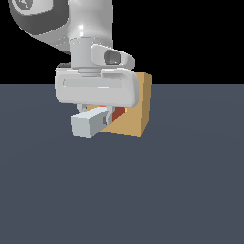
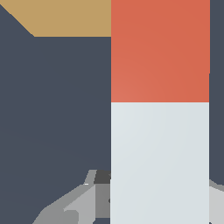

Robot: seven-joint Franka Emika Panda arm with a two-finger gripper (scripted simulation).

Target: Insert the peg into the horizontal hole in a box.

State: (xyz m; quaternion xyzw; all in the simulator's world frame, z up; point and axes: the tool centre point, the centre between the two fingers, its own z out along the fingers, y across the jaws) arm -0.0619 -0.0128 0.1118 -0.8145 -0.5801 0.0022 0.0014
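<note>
The peg is held level off the floor. Its pale grey-white part [image 1: 88, 124] points toward the camera and its red-orange end [image 1: 118, 113] points at the tan box [image 1: 137, 107]. My gripper [image 1: 102, 116] is shut on the peg near its middle, and the fingers show below the hand from outside. In the wrist view the peg [image 2: 159, 148] fills the frame lengthwise, red end [image 2: 159, 50] toward the box [image 2: 72, 17], with a finger [image 2: 70, 205] showing on each side of it. The hole is hidden behind the peg and hand. I cannot tell whether the red tip has entered the box.
The floor [image 1: 181, 190] is a flat dark blue-grey surface under the box and the arm. The arm's grey-white links [image 1: 71, 24] rise above the hand at the exterior view's upper left.
</note>
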